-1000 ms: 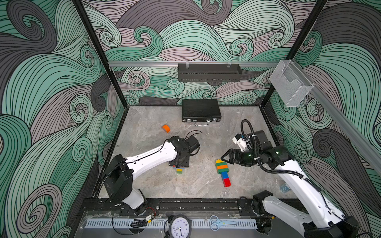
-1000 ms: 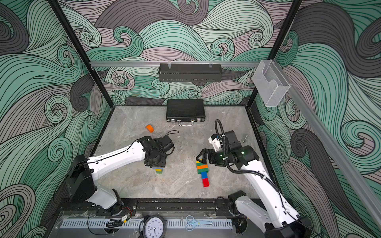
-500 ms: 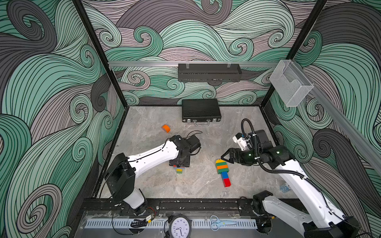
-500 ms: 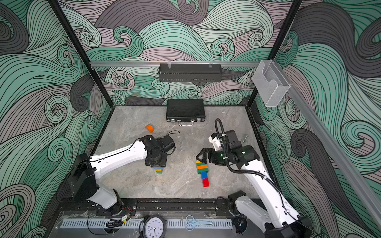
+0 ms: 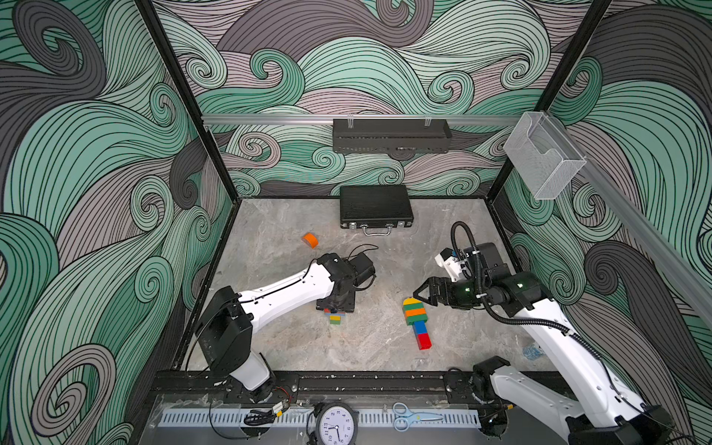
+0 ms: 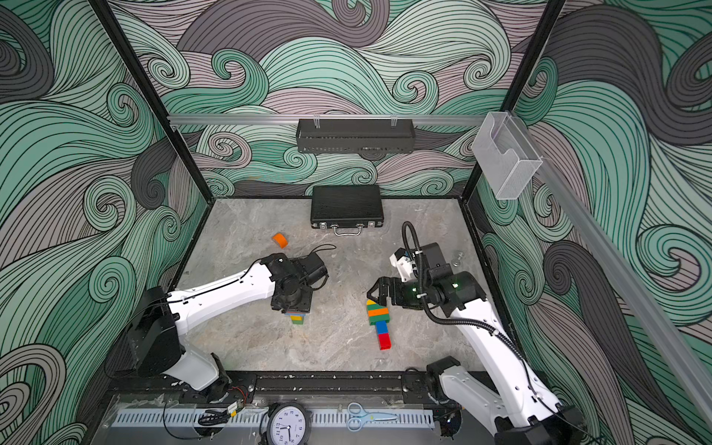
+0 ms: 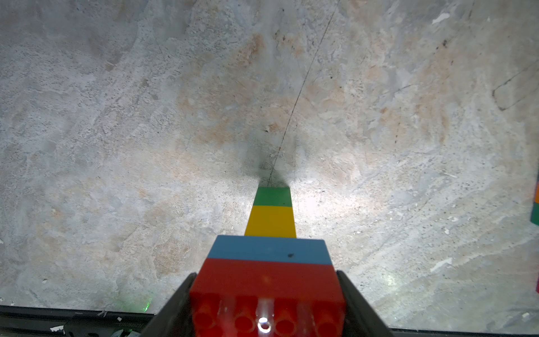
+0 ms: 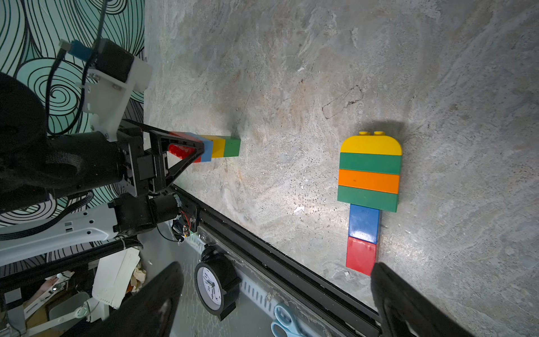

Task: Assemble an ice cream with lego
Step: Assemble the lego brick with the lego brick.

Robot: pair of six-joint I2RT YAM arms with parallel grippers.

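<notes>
Jaws of left gripper (image 7: 265,280) clamping red top of stack (image 7: 270,216), green foot touching table (image 7: 116,116). Right gripper (image 8: 275,267) gaping, empty; ice cream (image 8: 369,175) lying flat just ahead. Both likely light, rigid, slick: pinching flat sides.

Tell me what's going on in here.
The left gripper is clamped on the red end of a brick stack (red, blue, yellow, green), green end down at the table. The right gripper hangs open by the yellow end of a lego ice cream lying flat. An orange half-round piece lies alone near the briefcase.
</notes>
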